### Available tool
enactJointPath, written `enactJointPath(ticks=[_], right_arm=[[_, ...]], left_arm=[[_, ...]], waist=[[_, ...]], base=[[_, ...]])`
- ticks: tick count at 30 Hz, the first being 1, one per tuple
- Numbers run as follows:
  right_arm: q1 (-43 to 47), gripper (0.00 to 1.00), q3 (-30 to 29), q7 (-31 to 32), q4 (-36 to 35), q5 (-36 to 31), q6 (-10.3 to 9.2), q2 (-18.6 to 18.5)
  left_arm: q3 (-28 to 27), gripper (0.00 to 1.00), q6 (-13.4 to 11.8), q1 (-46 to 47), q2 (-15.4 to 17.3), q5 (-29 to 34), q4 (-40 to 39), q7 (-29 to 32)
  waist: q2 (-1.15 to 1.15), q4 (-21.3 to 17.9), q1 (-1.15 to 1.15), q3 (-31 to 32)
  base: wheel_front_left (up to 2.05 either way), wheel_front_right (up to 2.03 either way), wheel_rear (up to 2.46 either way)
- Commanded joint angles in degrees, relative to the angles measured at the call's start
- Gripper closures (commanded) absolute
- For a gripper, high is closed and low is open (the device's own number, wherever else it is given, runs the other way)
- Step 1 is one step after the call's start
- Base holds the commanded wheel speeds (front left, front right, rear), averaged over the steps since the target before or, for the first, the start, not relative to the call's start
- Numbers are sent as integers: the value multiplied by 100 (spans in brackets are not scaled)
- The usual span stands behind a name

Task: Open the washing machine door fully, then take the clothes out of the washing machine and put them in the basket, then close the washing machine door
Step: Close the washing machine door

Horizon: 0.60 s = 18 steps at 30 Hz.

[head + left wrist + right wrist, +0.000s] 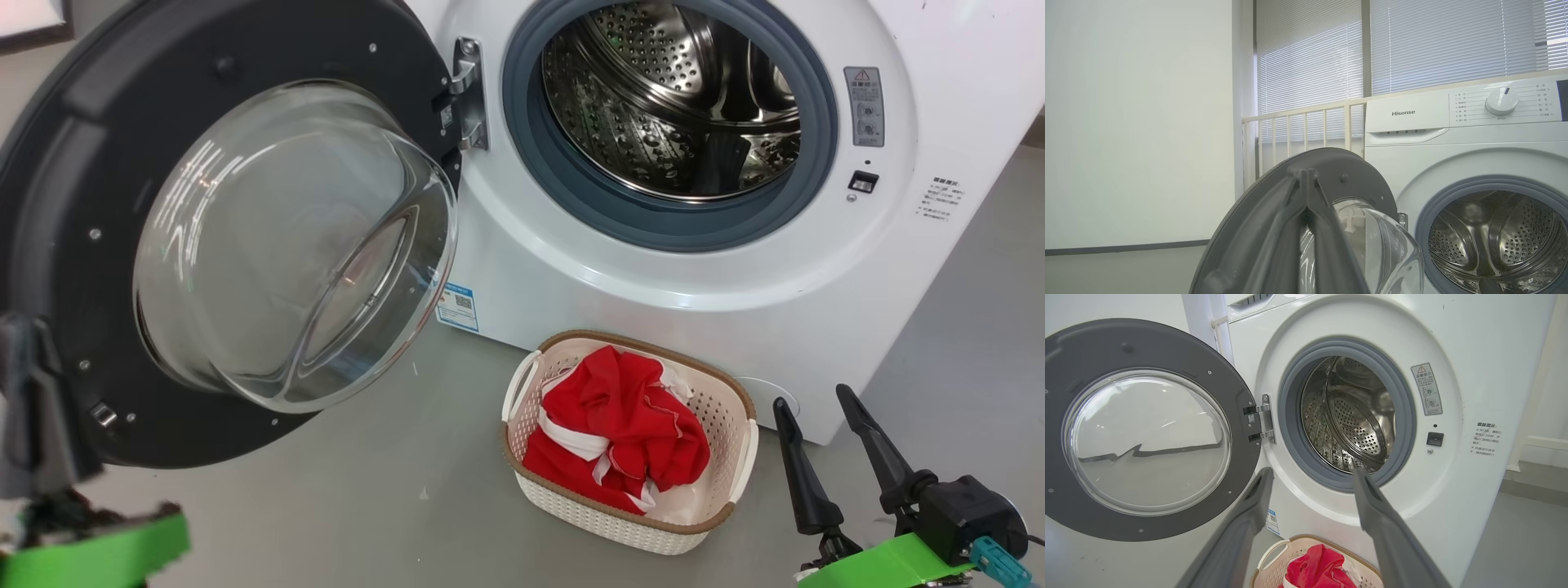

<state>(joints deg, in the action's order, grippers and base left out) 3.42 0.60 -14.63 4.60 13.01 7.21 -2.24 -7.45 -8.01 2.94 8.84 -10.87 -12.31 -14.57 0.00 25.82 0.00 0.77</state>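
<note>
before one washing machine (pixel 588 269), one open door (pixel 294 245), one basket (pixel 608 523) of clothes (pixel 620 425); left fingers (pixel 1323 232) together, right fingers (pixel 804 478) apart

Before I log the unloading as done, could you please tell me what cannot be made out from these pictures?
- Head view: the left gripper is blurred and cut off by the edge, so any contact with the round black washing machine door is unclear.
- Head view: the near floor of the steel perforated drum is hidden behind the grey rubber ring.
- Head view: the bottom of the cream perforated basket is covered by the red clothes.
- Head view: the print on the grey warning label is too small.
</note>
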Motion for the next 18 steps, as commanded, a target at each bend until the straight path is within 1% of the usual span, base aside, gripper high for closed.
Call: enactJointPath(ticks=[1,6,11,12,15,18], right_arm=[[-124,0,106,-37,-116,-65,28,-64],[-144,0,109,-37,-98,-102,28,-64],[-181,0,115,-37,-76,-156,28,-64],[-181,0,115,-37,-76,-156,28,-64],[-195,0,109,-37,-60,-184,28,-64],[-180,0,130,-36,-38,-211,28,-64]], left_arm=[[-437,100,92,435,154,-348,-26,-40],[-1124,100,326,1062,232,-1312,579,-41],[-1753,100,607,1832,557,-2252,1543,40],[-1753,100,607,1832,557,-2252,1543,40],[-2020,100,802,2388,800,-2855,2248,295],[-2062,100,889,2897,1082,-3172,2872,660]], waist=[[0,-40,0,-35],[0,-95,0,-74],[0,-181,0,-86],[0,-181,0,-86],[0,-229,0,-91],[0,-275,0,-87]], base=[[0,0,0],[0,0,0],[0,0,0],[0,0,0],[0,0,0],[0,0,0]])
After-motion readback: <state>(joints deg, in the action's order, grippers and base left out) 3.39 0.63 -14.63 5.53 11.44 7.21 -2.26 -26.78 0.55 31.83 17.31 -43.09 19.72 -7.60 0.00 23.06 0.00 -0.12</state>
